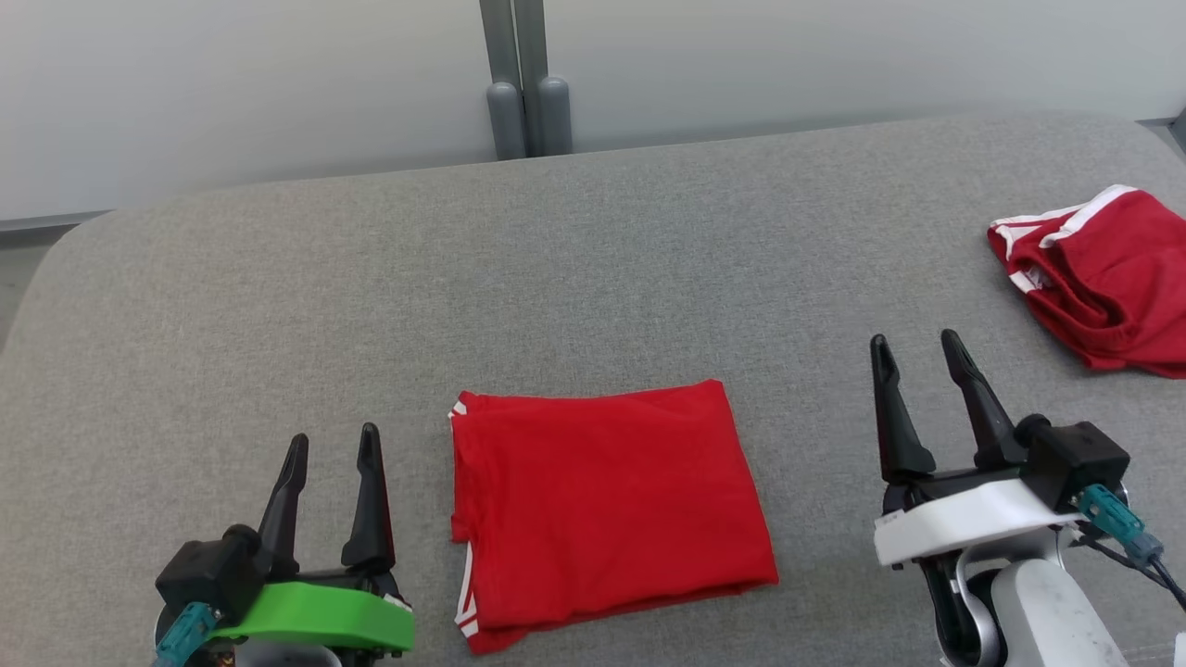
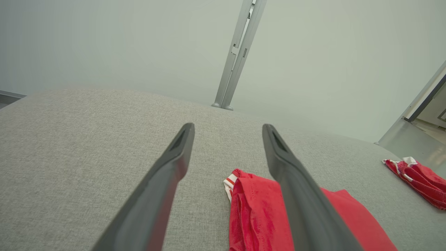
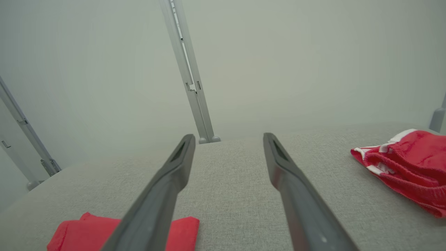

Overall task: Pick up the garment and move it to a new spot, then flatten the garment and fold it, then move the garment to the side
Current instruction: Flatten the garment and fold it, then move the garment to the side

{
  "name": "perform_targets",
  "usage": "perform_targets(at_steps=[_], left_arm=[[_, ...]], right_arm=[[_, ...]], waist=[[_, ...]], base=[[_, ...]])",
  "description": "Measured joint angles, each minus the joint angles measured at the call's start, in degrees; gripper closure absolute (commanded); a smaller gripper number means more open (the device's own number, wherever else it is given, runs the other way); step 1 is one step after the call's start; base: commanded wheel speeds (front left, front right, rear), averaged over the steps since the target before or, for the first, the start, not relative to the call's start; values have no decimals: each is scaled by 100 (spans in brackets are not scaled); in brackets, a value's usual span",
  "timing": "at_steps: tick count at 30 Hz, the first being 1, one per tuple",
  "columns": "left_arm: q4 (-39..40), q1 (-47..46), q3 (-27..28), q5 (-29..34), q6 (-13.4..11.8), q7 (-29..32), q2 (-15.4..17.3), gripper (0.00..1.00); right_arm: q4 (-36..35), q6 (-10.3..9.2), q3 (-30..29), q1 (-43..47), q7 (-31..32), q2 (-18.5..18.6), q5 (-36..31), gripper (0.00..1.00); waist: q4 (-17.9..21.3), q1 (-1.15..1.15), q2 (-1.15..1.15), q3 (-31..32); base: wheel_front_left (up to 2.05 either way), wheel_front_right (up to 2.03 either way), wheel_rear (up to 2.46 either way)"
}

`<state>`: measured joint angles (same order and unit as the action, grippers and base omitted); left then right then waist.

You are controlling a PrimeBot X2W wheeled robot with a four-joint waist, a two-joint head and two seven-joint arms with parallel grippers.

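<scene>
- Red folded garment (image 1: 607, 509) lies flat at the lower centre of the head view, a neat rectangle with white stripe trim along its left edge, on the grey fabric surface (image 1: 556, 259).
- Left gripper (image 1: 334, 443) sits at the lower left, just beside the garment's left edge, its fingers parted and holding nothing.
- Right gripper (image 1: 913, 341) sits at the lower right, apart from the garment, its fingers likewise spread and empty.
- A crumpled red garment (image 1: 1103, 278) with white stripes lies at the right edge, well apart from the folded one.
</scene>
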<state>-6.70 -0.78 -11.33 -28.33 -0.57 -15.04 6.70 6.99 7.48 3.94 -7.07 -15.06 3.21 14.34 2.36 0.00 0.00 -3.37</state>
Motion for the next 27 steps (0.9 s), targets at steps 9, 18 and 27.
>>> perform_targets(at_steps=[9, 18, 27], left_arm=[[4, 324, 389, 409, 153, 0, -196, 0], [-49, 342, 550, 610, 294, 0, -308, 0], [-73, 343, 620, 679, 360, 0, -356, 0]], right_arm=[[-248, 0, -73, 327, 0, -30, 29, 0], [-215, 0, -44, 353, 0, -32, 15, 0], [-152, 0, -25, 353, 0, -32, 5, 0]], waist=[[66, 0, 0, 114], [-2, 0, 0, 128], [-18, 0, 0, 124]], base=[[0, 0, 0], [0, 0, 0], [0, 0, 0]])
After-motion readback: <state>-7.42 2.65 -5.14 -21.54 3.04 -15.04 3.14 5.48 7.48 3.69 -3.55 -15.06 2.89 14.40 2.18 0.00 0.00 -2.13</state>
